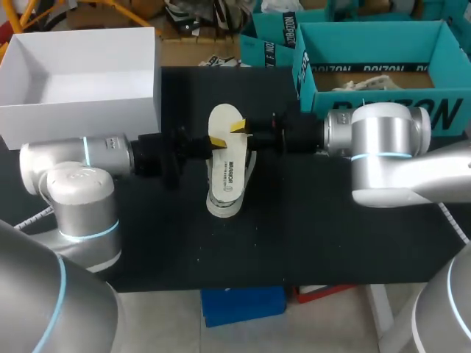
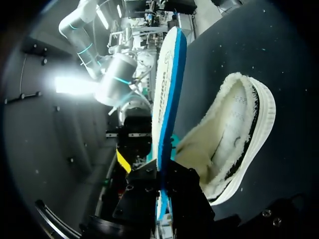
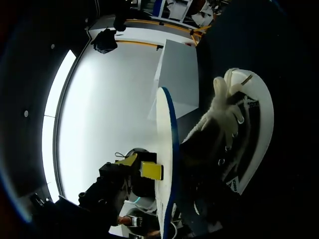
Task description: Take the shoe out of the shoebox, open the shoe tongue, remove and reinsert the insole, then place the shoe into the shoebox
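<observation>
The shoe [image 1: 221,209] is lying on its sole in the middle of the black counter [image 1: 331,235], well apart from the white shoebox [image 1: 81,118]. The shoebox is sitting open and empty at the far left corner, so the taking-out step is looking done.

The insole [image 1: 224,121] is hanging over the shoe, printed white side up and blue underside down. In the left wrist view it is showing edge-on, with all of its length lifted off the fleecy lining. Even the end nearest that wrist is staying clear of the shoe's mouth. The mouth is gaping wide enough to suggest the tongue has been opened, though the tongue itself is not showing plainly.

The left claw [image 1: 215,141] is coming in from the left and is clenching the insole by its edge; the insole is running straight into the middle of that claw in its own wrist view. The right claw [image 1: 241,127] is sitting at the insole's opposite edge. It is not grasping the insole but opening beside it.

By my judgement the task is sitting about midway. The insole is out of the shoe, and the pictures are not telling whether it is coming out or going back in. What is remaining is seating the insole flat inside the shoe and then carrying the shoe across into the shoebox.
</observation>
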Controlling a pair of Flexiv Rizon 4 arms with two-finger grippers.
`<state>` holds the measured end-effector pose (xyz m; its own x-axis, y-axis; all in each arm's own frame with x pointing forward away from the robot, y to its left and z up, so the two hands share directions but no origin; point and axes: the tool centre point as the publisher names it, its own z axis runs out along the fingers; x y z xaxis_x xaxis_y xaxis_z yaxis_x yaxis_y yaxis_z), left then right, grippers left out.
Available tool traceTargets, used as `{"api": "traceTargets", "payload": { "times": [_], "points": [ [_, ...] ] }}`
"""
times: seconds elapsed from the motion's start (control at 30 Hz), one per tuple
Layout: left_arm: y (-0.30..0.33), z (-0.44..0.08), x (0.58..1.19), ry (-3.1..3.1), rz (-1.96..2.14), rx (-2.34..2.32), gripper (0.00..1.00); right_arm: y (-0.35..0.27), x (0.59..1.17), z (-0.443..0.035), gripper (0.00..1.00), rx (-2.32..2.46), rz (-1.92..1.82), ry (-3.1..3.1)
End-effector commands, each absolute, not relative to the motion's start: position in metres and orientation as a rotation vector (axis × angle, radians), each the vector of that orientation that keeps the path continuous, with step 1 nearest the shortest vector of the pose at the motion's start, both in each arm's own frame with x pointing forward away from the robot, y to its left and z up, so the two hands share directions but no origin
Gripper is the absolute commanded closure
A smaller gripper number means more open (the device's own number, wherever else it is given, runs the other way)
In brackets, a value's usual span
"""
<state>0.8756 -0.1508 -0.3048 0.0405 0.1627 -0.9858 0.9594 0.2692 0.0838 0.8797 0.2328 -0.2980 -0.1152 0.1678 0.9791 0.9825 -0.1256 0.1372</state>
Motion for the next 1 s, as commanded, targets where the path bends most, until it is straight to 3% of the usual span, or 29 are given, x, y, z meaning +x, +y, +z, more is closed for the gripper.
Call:
{"api": "traceTargets", "payload": {
  "times": [0.03,1.0],
  "points": [
    [-0.134,-0.295,0.863,1.477,-0.872,1.216,1.0,0.225,0.861,-0.276,0.0,-1.508,-1.334,-1.382],
    [-0.063,-0.303,0.757,1.7,-1.025,1.499,1.0,0.153,0.758,-0.206,0.0,-1.896,-1.309,-1.438]
  ]
}}
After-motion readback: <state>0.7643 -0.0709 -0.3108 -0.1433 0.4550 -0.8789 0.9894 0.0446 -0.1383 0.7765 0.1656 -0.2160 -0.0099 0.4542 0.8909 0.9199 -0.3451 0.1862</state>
